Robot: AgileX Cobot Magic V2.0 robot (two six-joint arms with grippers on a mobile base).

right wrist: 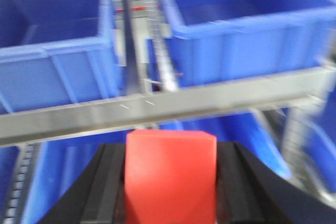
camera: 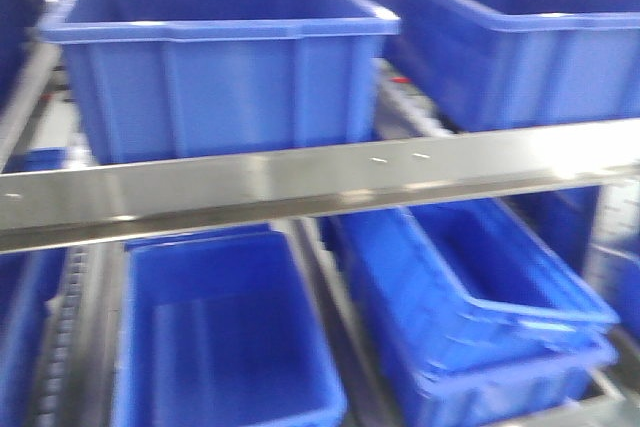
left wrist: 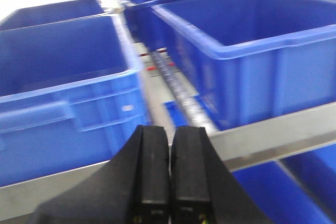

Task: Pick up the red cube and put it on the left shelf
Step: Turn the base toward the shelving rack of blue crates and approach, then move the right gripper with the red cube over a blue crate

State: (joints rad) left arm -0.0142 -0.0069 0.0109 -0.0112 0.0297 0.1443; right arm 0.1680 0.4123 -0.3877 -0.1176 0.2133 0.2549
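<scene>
Left gripper (left wrist: pixel 169 135): it sits at 6 o'clock in the left wrist view, its two black fingers (left wrist: pixel 155 166) pressed flat together with nothing between them.
Metal rail (left wrist: pixel 273 135): it crosses just behind the left gripper, rising from 8 o'clock towards 3 o'clock.
Beyond the rail, left wrist view: one blue bin (left wrist: pixel 58 103) is at 10 o'clock and a second blue bin (left wrist: pixel 252 51) at 2 o'clock, with a roller track (left wrist: pixel 173 85) in the gap between them.
Front view, upper level: the upper-left bin (camera: pixel 220 77) is at 11 o'clock and the upper-right bin (camera: pixel 520 47) at 2 o'clock, both behind the rail.
Front view, lower level: the lower-left bin (camera: pixel 220 337) is at 7 o'clock and the lower-right bin (camera: pixel 480 297) at 5 o'clock, the latter tilted.
Red cube (right wrist: pixel 170 177): it is at 6 o'clock in the right wrist view, lifted clear of every bin and below the rail in the frame.
Right gripper (right wrist: pixel 170 148): it pinches the red cube, with one black finger touching the cube's side at 9 o'clock and the other at 3 o'clock. The cube's top edge pokes slightly past the fingertips.
Sharpness: all three views are blurred, so the gap between cube and rail cannot be judged.
</scene>
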